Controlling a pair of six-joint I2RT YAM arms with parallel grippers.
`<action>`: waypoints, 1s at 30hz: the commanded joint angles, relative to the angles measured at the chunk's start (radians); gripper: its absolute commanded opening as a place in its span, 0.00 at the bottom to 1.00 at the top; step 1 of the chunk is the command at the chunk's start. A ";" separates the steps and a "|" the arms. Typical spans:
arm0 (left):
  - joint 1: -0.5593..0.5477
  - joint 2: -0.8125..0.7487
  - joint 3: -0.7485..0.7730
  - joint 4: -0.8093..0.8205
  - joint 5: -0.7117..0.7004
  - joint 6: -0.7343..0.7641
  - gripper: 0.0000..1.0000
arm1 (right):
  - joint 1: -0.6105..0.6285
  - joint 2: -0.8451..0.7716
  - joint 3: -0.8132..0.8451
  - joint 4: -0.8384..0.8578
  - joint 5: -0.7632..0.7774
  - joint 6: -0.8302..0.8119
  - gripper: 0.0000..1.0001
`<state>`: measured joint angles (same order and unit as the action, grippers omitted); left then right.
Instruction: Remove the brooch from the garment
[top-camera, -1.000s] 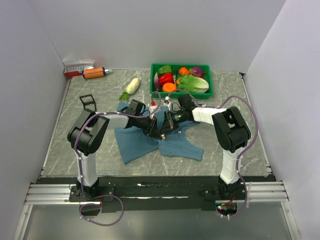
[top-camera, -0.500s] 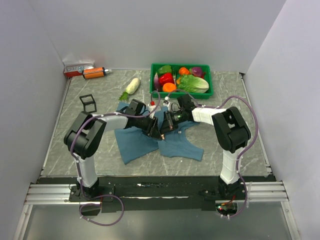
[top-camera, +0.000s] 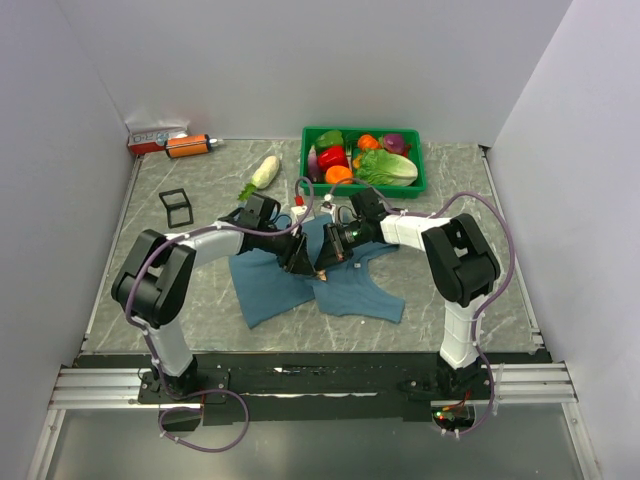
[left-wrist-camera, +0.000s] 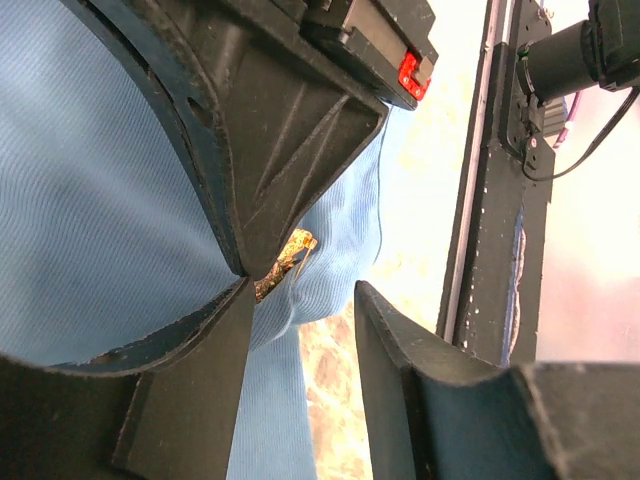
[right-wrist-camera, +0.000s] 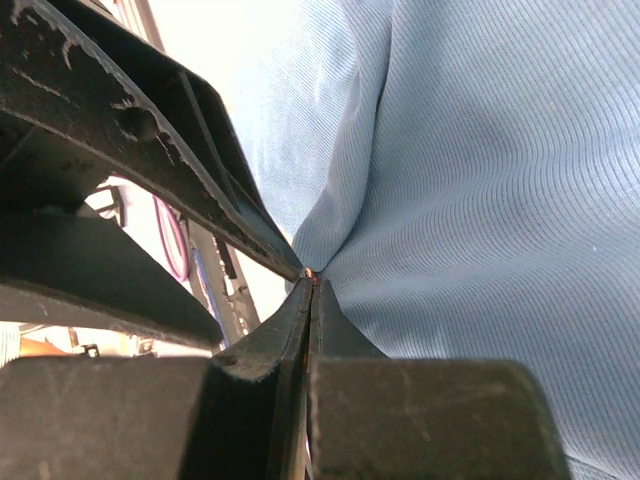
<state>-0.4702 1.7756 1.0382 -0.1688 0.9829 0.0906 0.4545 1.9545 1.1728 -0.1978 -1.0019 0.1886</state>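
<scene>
The teal garment (top-camera: 350, 290) lies crumpled in the middle of the table. My right gripper (top-camera: 323, 264) is shut on the tiny golden brooch (left-wrist-camera: 285, 262), which is still in a raised fold of the cloth (left-wrist-camera: 330, 270). In the right wrist view the closed jaws (right-wrist-camera: 308, 278) show only an orange glint of the brooch (right-wrist-camera: 310, 271) at their tip. My left gripper (top-camera: 297, 259) is open right beside it, its fingers (left-wrist-camera: 200, 390) either side of the fabric fold just below the brooch. In the top view the brooch is a small golden glint between the tips of the two grippers.
A green basket (top-camera: 305, 160) of vegetables stands at the back. A white radish (top-camera: 264, 172), a black frame (top-camera: 176, 206), an orange bottle (top-camera: 188, 146) and a red-white box (top-camera: 155, 136) lie at the back left. Walls close in on both sides.
My left arm has swung its elbow out to the left and its gripper has drawn slightly back-left. The right gripper has stayed at the pinched fold.
</scene>
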 joint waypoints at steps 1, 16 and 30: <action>-0.011 0.016 -0.020 0.135 0.063 -0.003 0.51 | 0.003 -0.019 0.028 0.006 -0.027 -0.014 0.00; -0.004 0.091 -0.062 0.314 0.037 -0.161 0.49 | -0.008 -0.029 0.039 0.005 -0.063 -0.020 0.00; 0.053 0.028 -0.073 0.302 0.137 -0.190 0.59 | -0.040 -0.060 0.025 -0.022 -0.147 -0.080 0.00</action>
<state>-0.3946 1.7115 0.9695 0.0360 1.0782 -0.0402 0.4255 1.9499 1.1763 -0.2493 -1.0565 0.1143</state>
